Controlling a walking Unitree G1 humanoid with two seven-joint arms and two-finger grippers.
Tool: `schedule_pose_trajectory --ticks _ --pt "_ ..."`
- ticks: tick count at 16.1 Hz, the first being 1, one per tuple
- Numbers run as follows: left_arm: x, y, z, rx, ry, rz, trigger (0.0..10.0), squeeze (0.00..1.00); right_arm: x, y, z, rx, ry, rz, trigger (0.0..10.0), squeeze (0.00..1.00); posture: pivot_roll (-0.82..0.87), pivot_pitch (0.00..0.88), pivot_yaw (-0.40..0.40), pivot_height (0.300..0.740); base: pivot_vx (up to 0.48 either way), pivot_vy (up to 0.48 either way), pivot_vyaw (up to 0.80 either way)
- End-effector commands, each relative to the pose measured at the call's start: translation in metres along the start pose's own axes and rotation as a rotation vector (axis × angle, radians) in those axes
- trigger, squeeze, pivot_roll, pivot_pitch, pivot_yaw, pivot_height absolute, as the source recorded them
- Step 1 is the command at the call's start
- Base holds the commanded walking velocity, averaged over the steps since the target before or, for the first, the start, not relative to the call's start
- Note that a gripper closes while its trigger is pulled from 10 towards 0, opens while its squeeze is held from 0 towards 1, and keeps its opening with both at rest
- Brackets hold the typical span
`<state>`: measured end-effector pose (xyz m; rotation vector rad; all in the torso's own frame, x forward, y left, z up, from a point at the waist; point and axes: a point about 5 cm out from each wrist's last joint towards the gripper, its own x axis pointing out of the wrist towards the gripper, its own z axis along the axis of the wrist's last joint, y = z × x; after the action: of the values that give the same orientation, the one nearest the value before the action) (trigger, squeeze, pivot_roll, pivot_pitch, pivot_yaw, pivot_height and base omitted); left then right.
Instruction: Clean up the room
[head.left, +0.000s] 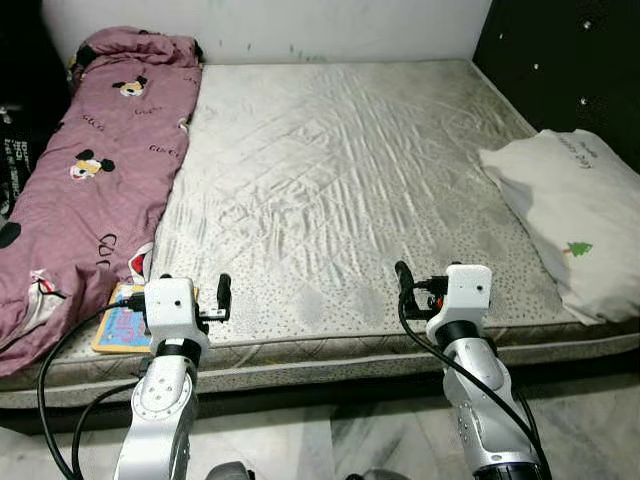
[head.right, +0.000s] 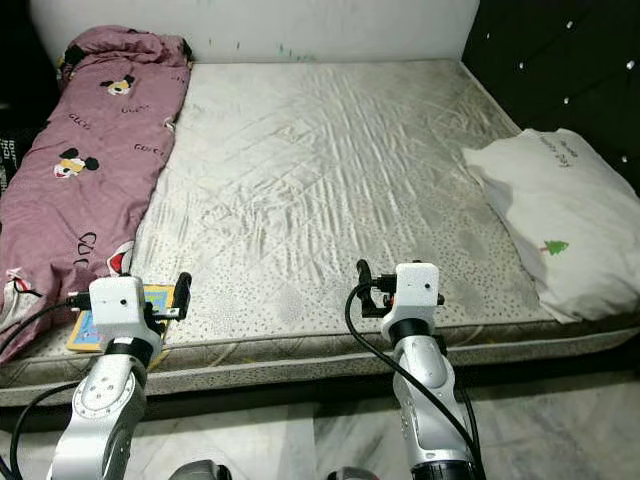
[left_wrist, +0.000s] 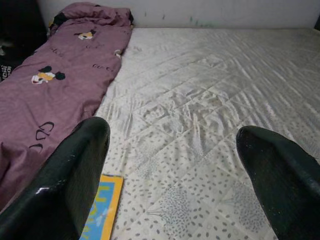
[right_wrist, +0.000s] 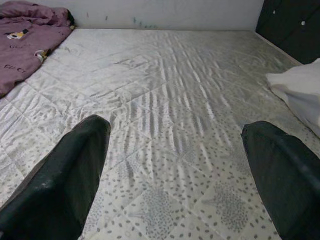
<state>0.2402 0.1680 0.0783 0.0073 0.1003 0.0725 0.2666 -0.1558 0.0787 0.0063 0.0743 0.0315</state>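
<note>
Mattress (head.left: 340, 190) spans the head view from 9 to 3 o'clock, bare and wrinkled. Purple quilt (head.left: 95, 170) lies folded along its 9 o'clock edge; white pillow (head.left: 575, 215) rests at 3 o'clock against the dark headboard (head.left: 570, 60). Colourful book (head.left: 120, 325) sits at 7 o'clock, beside the quilt. Left gripper (left_wrist: 170, 170) hovers just beside the book, fingers spread apart, empty. Right gripper (right_wrist: 175, 170) hovers over the mattress's near edge at 5 o'clock, fingers likewise apart, empty.

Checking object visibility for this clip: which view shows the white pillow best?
The right eye view: the white pillow lies nearly whole at the mattress's right edge, its tree print clear. The left eye view crops its right side; the right wrist view catches a corner.
</note>
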Motion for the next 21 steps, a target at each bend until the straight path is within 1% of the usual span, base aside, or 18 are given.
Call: schedule_pose_trajectory --ticks 1,20,21 --pt "0.0010 0.0017 0.0018 0.002 0.000 -0.001 10.0 0.00 0.0015 -0.0008 -0.0002 -0.003 0.010 -0.007 10.0 0.00 0.02 0.058 -0.009 0.740 0.292 0.000 0.00" --pt "0.0008 -0.0009 0.0004 -0.007 0.016 -0.007 10.0 0.00 0.0021 -0.0031 -0.0005 -0.014 0.025 -0.011 10.0 0.00 0.01 0.069 -0.016 0.740 0.310 0.000 0.00" --pt "0.0013 -0.0005 0.0001 -0.013 0.016 -0.002 10.0 0.00 0.0022 -0.0031 -0.0005 -0.014 0.025 -0.011 10.0 0.00 0.01 0.070 -0.015 0.740 0.000 0.000 0.00"
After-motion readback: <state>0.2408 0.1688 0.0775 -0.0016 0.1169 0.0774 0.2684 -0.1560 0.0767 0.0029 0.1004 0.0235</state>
